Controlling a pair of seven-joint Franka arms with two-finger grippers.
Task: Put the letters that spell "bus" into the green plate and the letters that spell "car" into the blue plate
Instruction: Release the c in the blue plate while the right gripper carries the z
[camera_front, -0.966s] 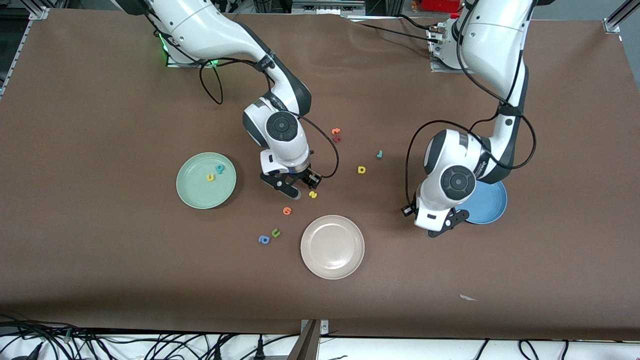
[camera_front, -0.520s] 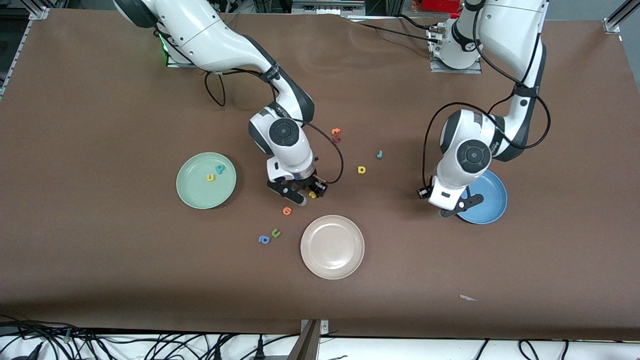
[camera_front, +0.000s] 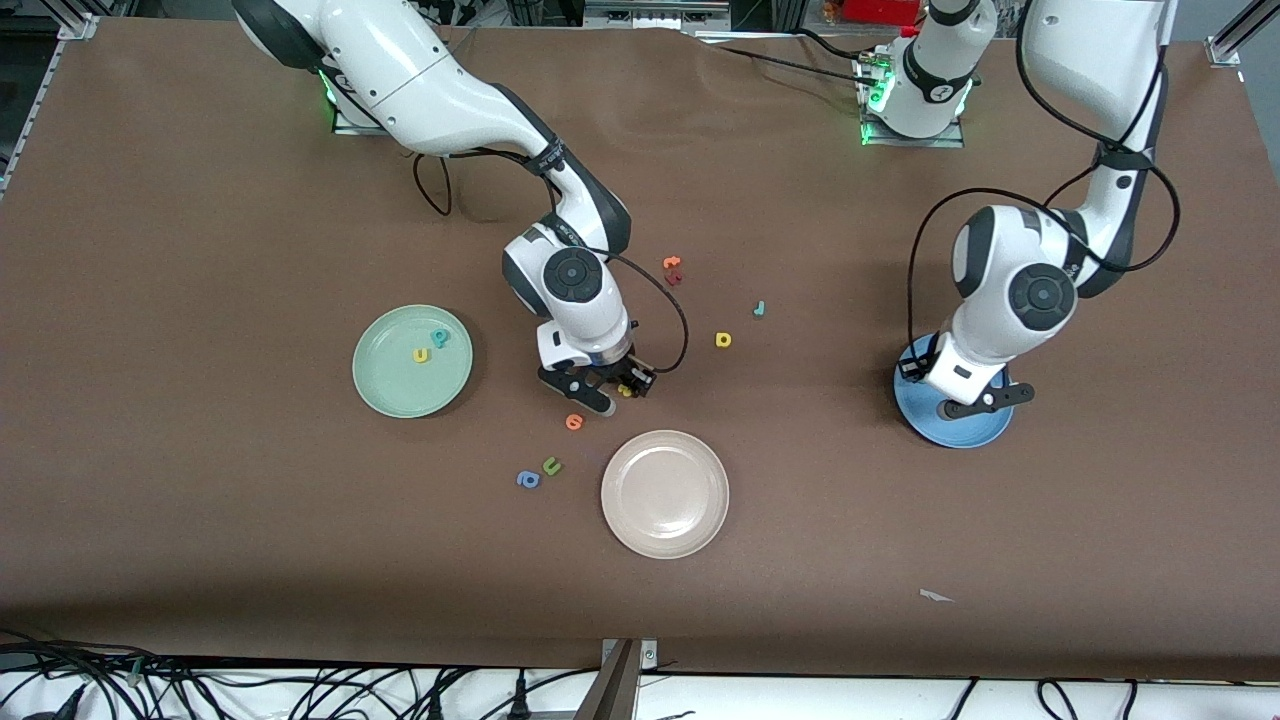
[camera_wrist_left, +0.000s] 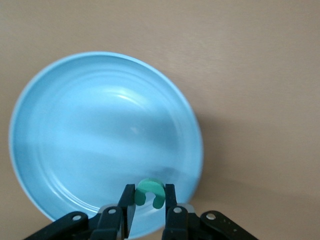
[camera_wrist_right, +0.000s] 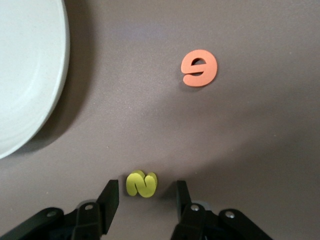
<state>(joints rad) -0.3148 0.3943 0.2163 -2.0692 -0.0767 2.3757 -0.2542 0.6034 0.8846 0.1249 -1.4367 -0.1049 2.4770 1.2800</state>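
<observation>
The right gripper (camera_wrist_right: 144, 200) stands with its jaws apart on either side of the yellow s (camera_wrist_right: 141, 184), a gap showing between each finger and the letter, so nothing is grasped. The s lies flat on the brown table (camera_front: 200, 520). In the front view this gripper (camera_front: 612, 392) is down at the table between the green plate (camera_front: 385, 395) and the yellow a (camera_front: 723, 340), with the s (camera_front: 626, 390) just visible among the fingers. The orange letter (camera_wrist_right: 199, 67) lies close by, nearer the front camera, and the rim of the beige-white plate (camera_wrist_right: 30, 95) shows at the edge of the right wrist view.

The left gripper (camera_wrist_left: 150, 200) is clenched on the teal c (camera_wrist_left: 149, 192), which is pinched between its two fingers (the open ends of the c point down toward the gripper body). It hangs over the blue plate (camera_wrist_left: 100, 125), close to the plate's rim. In the front view the left gripper (camera_front: 968, 400) sits over the blue plate (camera_front: 925, 425) at the left arm's end of the table.

On the green plate rest the yellow u (camera_front: 421, 354) and the teal p (camera_front: 439, 337), side by side. The teal r (camera_front: 759, 308) lies on the table farther from the front camera than the yellow a, near it. An orange and a dark red letter (camera_front: 673, 270) lie touching, farther still. The olive-green u (camera_front: 551, 465) and the blue a (camera_front: 528, 479) lie together beside the beige-white plate (camera_front: 640, 520).
</observation>
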